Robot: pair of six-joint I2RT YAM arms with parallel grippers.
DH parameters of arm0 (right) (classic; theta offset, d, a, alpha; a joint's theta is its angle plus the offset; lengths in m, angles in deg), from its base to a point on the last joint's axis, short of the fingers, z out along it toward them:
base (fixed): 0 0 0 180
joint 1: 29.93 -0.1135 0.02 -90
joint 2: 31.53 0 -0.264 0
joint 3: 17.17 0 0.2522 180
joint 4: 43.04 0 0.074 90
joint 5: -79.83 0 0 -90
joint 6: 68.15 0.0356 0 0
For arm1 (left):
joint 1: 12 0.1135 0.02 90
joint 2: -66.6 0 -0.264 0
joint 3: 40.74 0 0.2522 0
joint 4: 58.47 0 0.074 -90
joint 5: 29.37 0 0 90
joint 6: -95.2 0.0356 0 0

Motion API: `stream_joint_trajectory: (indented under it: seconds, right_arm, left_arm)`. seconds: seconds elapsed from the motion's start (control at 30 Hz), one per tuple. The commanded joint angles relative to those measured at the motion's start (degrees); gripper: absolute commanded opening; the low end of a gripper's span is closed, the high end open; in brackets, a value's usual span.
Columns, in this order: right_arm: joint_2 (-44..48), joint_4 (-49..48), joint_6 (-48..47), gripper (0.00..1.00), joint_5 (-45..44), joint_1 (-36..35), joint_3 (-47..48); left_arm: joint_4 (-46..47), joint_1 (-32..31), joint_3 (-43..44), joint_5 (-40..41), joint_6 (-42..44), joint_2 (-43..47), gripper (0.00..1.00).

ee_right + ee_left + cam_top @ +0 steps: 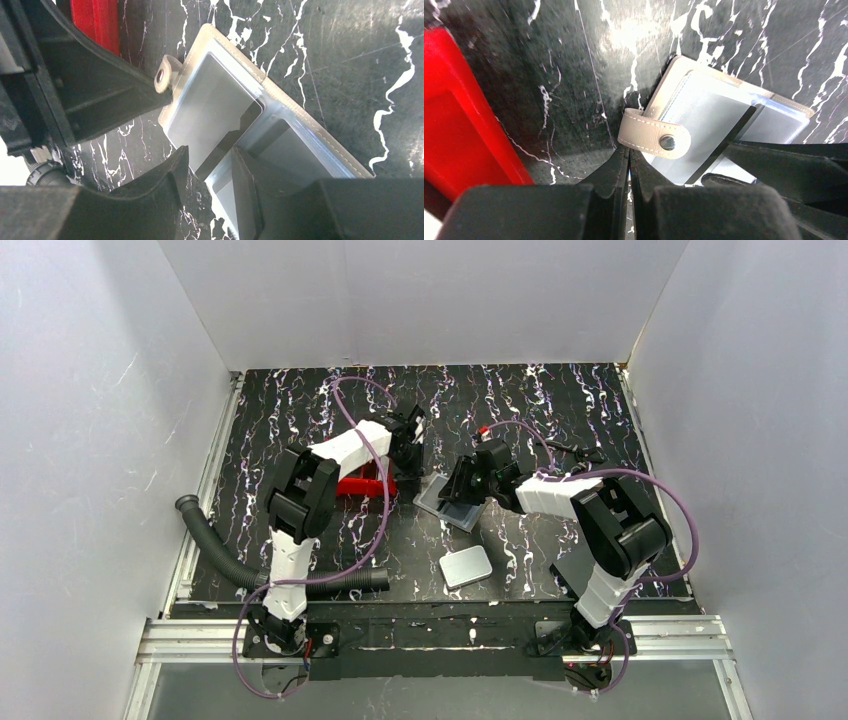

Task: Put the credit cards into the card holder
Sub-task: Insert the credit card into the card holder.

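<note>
The card holder [443, 508] lies open at the table's middle, beige with clear pockets, and shows in the left wrist view [684, 67] and the right wrist view [320, 142]. A pale credit card [212, 112] with a black stripe lies partly inside its clear pocket; it also shows in the left wrist view [706, 122]. My left gripper [629, 152] is shut, its tips just under the holder's snap strap [653, 136]; I see nothing between the jaws. My right gripper [207, 165] is open, its fingers either side of the card's near end.
A red tray [362, 487] lies just left of the holder, beside the left gripper [410, 462]. A white rounded slab [465, 567] lies nearer the front. A black ribbed hose [215, 545] curves along the left front. White walls enclose the table.
</note>
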Motion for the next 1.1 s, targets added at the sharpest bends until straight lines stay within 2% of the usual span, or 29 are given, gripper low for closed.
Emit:
stream_joint_trajectory:
  seconds: [0.0,0.27,0.37,0.43,0.5,0.67,0.77,0.9,1.07]
  right_arm:
    - [0.7,-3.0,3.0,0.43,1.1,0.1,-1.4]
    - [-2.5,-12.8,16.8,0.43,1.0,0.8,-2.5]
    - [-3.2,-11.9,17.8,0.43,1.3,0.8,-2.1]
    - [-1.8,-8.6,15.6,0.45,-0.1,0.8,-2.1]
    - [0.6,-4.3,9.1,0.48,-1.7,0.8,-1.5]
    - [6.2,10.4,-9.2,0.67,-3.8,1.0,3.9]
    - [9.6,17.7,-16.6,0.74,-3.8,1.9,6.3]
    - [11.9,19.6,-19.7,0.81,3.6,7.0,5.1]
    - [11.5,15.2,-15.9,0.76,19.4,15.4,0.3]
  left_arm:
    - [1.2,-0.8,-4.0,-3.1,-1.4,4.5,0.02]
    - [5.0,-1.2,-9.2,-6.1,-4.0,6.3,0.02]
    - [5.0,-1.2,-8.7,-5.9,-4.0,6.4,0.02]
    - [4.1,-1.1,-7.8,-5.2,-3.6,6.3,0.02]
    - [3.6,-1.1,-7.0,-4.5,-3.1,6.3,0.02]
    - [2.0,-1.1,-5.6,-2.9,-1.7,7.0,0.03]
    - [1.0,-1.0,-5.2,-2.0,-1.1,7.7,0.04]
    - [0.7,-1.0,-5.3,-2.9,-0.9,9.0,0.05]
    - [0.9,-1.0,-5.5,-4.2,-1.4,8.3,0.06]
